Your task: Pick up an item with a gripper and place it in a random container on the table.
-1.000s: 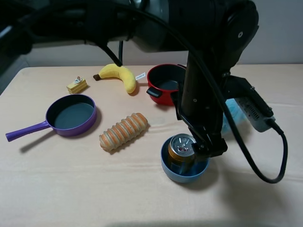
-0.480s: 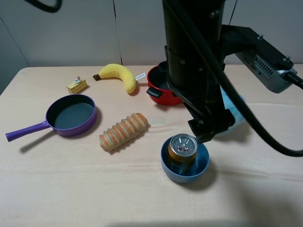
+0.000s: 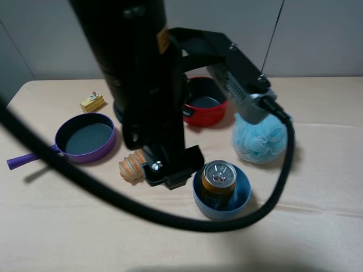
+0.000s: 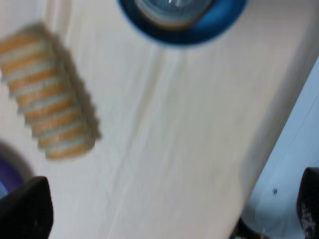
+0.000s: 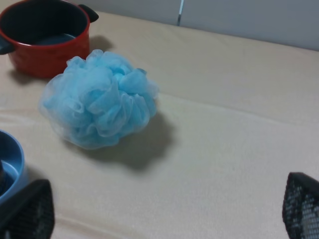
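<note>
Can upright in blue bowl | left gripper beside bowl, jaws apart | right gripper spread, empty

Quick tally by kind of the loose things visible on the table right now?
Cookware (purple pan, red pot, blue bowl): 3
Drink can, in the bowl: 1
Toy food (bread roll, cake piece): 2
Blue bath pouf: 1
Total: 7
</note>
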